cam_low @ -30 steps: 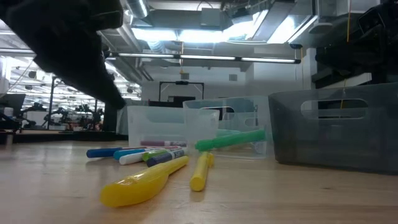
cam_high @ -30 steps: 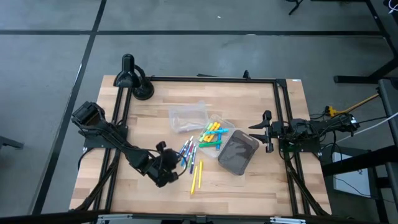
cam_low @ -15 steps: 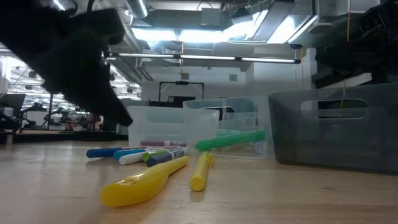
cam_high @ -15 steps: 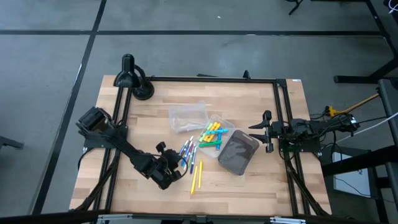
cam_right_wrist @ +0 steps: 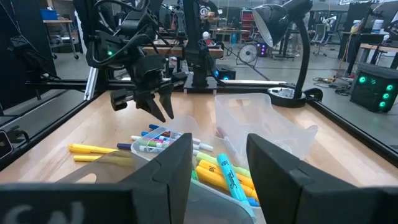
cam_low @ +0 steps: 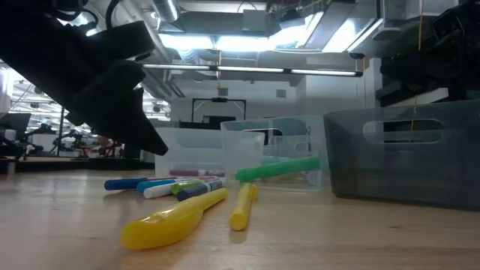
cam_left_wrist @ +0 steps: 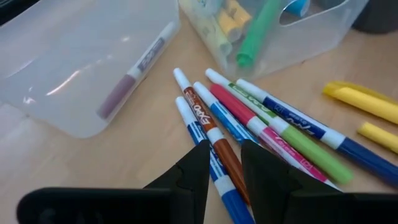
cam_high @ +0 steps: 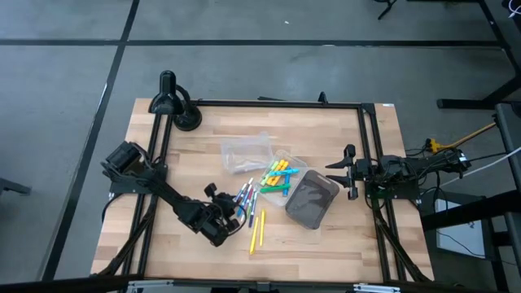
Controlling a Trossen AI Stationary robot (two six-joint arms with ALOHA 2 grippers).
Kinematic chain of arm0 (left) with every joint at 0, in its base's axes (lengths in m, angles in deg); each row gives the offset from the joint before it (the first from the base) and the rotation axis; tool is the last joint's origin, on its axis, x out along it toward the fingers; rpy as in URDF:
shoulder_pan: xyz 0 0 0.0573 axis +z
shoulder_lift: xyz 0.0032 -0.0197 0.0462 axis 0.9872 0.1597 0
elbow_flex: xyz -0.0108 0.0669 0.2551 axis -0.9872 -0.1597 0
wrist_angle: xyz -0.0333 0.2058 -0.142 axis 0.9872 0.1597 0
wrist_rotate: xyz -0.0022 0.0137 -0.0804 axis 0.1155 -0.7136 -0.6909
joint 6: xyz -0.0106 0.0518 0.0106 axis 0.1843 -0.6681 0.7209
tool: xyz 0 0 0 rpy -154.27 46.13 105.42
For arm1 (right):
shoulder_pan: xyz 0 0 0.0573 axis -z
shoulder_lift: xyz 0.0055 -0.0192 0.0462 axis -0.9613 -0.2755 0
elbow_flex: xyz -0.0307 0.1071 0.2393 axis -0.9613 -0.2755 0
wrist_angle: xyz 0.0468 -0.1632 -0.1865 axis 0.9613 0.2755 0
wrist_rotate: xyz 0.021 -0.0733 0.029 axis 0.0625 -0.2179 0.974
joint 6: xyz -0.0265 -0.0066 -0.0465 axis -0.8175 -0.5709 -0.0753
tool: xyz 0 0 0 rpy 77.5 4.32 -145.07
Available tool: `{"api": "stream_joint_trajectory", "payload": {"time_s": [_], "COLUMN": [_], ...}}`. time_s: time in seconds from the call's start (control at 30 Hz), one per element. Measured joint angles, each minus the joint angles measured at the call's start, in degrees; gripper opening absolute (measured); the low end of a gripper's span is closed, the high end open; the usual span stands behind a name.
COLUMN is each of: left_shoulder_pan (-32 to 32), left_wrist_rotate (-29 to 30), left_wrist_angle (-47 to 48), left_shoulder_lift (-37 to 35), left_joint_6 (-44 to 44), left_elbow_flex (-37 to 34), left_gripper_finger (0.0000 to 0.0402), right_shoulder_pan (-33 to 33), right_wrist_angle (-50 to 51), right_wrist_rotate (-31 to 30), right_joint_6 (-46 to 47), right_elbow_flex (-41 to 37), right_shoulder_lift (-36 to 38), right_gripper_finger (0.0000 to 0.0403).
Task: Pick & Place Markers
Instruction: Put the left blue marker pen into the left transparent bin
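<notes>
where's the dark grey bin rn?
High view: the dark grey bin sits right of table centre, touching the clear tray of highlighters on its left, with the idle right gripper just beyond it toward the table's right edge.

We see the loose capped markers (cam_high: 247, 202) lying on the wooden table (cam_high: 326, 130) between our left gripper (cam_high: 230, 218) and a clear plastic tray (cam_high: 279, 178) holding more markers. Another clear tray (cam_high: 247, 151) sits behind; the grey bin (cam_high: 312, 198) is right of them.
</notes>
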Motion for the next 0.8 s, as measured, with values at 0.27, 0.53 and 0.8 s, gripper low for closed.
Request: {"api": "stream_joint_trajectory", "payload": {"time_s": [0.27, 0.53, 0.8], "left_shoulder_pan": [1.63, 2.94, 2.83], "left_wrist_rotate": [-1.7, -2.74, -2.38], "left_wrist_angle": [0.17, -0.09, -0.05], "left_shoulder_lift": [2.11, 6.27, 6.95], "left_joint_6": [1.59, 3.38, 3.24], "left_elbow_flex": [0.0, 0.15, 0.2], "left_gripper_finger": [0.0086, 0.0086, 0.0085], "right_shoulder_pan": [0.01, -0.01, -0.01], "right_wrist_angle": [0.0, 0.0, 0.0], "right_wrist_rotate": [0.0, -0.01, 0.0], "right_joint_6": [0.0, 0.0, 0.0], "right_elbow_flex": [0.0, 0.0, 0.0], "right_shoulder_lift": [0.01, 0.0, -0.01], "right_gripper_finger": [0.0152, 0.0152, 0.0152]}}
